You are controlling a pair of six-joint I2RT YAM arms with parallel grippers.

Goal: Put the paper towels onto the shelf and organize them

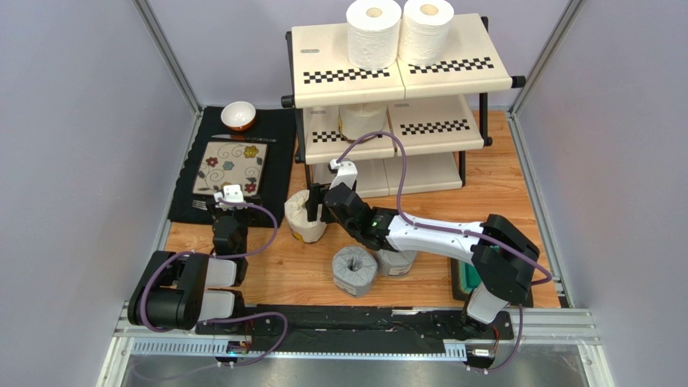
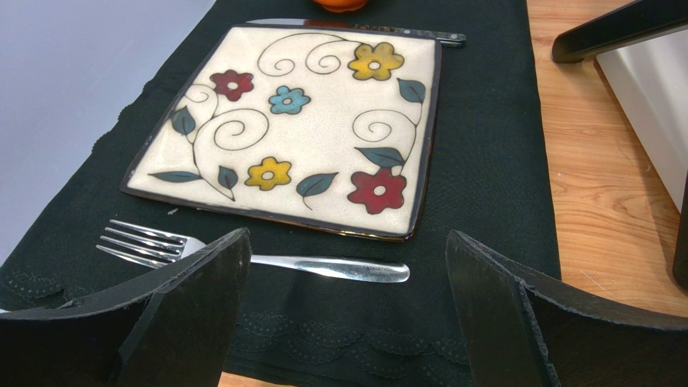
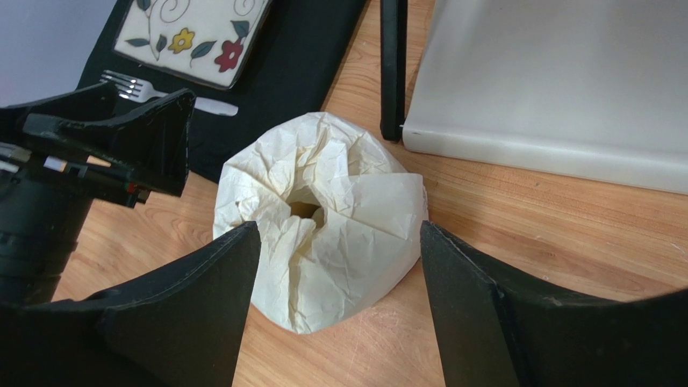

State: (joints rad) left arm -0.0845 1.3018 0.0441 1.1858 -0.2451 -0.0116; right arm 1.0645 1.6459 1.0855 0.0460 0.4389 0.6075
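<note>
The shelf stands at the back centre. Two white paper towels stand on its top tier, and a cream roll stands on the middle tier. A second cream-wrapped roll stands on the table left of the shelf's bottom tier. My right gripper is open just above and to the right of it. In the right wrist view the fingers flank this roll without gripping it. One grey roll stands in front, and another is partly hidden under the right arm. My left gripper is open and empty.
A floral square plate lies on a black mat, with a fork at its near edge and a white-and-orange bowl behind it. The left gripper hovers over the fork. A green item lies under the right arm.
</note>
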